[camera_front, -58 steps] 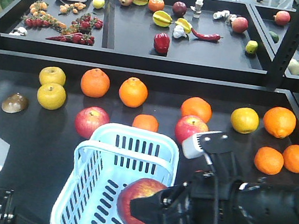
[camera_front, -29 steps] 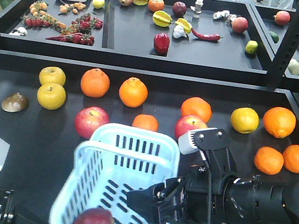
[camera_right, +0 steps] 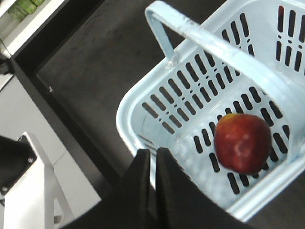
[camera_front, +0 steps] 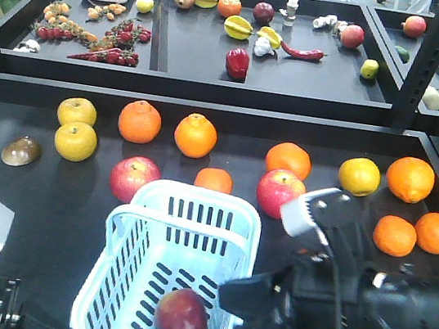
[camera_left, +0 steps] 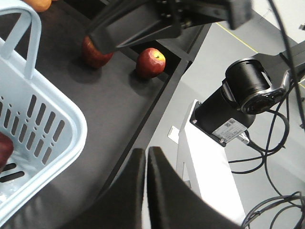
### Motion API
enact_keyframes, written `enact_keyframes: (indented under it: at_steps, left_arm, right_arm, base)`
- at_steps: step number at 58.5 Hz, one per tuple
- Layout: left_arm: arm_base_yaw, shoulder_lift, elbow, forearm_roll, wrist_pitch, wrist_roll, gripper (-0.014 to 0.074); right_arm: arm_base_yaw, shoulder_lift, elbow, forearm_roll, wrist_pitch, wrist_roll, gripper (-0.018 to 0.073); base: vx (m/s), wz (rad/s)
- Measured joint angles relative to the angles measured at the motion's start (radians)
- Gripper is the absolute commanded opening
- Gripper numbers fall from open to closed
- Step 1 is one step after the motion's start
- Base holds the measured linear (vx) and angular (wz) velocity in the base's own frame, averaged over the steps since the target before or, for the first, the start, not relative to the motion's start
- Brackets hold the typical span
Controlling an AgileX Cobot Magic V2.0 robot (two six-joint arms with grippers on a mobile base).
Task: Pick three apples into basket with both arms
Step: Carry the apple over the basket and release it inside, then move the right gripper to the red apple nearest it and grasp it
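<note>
Left jaws, left wrist view: pressed together, nothing between them, hanging past the near edge of the tabletop (camera_left: 119, 109). Right jaws, right wrist view: closed to a thin slit, also empty, hovering above the near corner of the basket (camera_front: 198, 194). First maroon apple (camera_front: 182, 319) lies loose on the basket floor, near end, touching neither jaws. So one of three looks done. Second apple (camera_left: 151, 62) sits by the tabletop's near edge, on the right side. Third apple (camera_left: 95, 53) is just beside it, partly hidden under the right arm (camera_front: 396, 311). Handling guess: firm, round, smooth glossy skin, moderate weight for its size, and prone to roll or squirt out if pinched off-centre. Best hold is from above, flat fingers on opposite sides at the widest girth, stem axis upright. Rigid enough for a firm squeeze, but a drop could bruise it, so release low in the basket. Farther back, two pinker apples (camera_front: 135, 178) and a row of oranges (camera_front: 140, 121) are not targets.
</note>
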Motion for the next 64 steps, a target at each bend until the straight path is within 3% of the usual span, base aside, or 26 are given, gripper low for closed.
enact_keyframes:
  at_steps: [8, 20, 25, 28, 36, 42, 55, 64]
  left_arm:
    - [0.0, 0.0, 0.0, 0.0, 0.0, 0.0, -0.0006]
    - [0.0, 0.0, 0.0, 0.0, 0.0, 0.0, -0.0006]
    - [0.0, 0.0, 0.0, 0.0, 0.0, 0.0, -0.0006]
    - [0.0, 0.0, 0.0, 0.0, 0.0, 0.0, -0.0006]
    - [0.0, 0.0, 0.0, 0.0, 0.0, 0.0, -0.0006]
    - [0.0, 0.0, 0.0, 0.0, 0.0, 0.0, -0.0006]
    - [0.0, 0.0, 0.0, 0.0, 0.0, 0.0, -0.0006]
    - [0.0, 0.0, 0.0, 0.0, 0.0, 0.0, -0.0006]
  right_arm:
    - [0.0, -0.085, 0.0, -0.292, 0.032, 0.284, -0.0005]
    - [-0.075, -0.151, 0.0, -0.957, 0.118, 0.97, 0.0019]
    - [-0.131, -0.151, 0.0, -1.155, 0.176, 1.14, 0.0049]
    - [-0.169, -0.151, 0.0, -1.22, 0.196, 1.189, 0.0072]
    - [-0.28, -0.151, 0.0, -1.276, 0.181, 1.203, 0.0181]
    - [-0.367, -0.129, -0.013, -1.271, 0.167, 1.174, 0.0335]
    - [-0.542, 0.062, -0.143, -1.155, 0.237, 0.99, 0.0657]
    - [-0.596, 0.246, -0.262, -1.091, 0.299, 0.895, 0.0717]
  base:
    - [0.0, 0.0]
    - [0.0, 0.0]
    - [0.0, 0.0]
    - [0.0, 0.0]
    - [0.0, 0.0]
    - [0.0, 0.0]
    - [0.0, 0.0]
    - [0.0, 0.0]
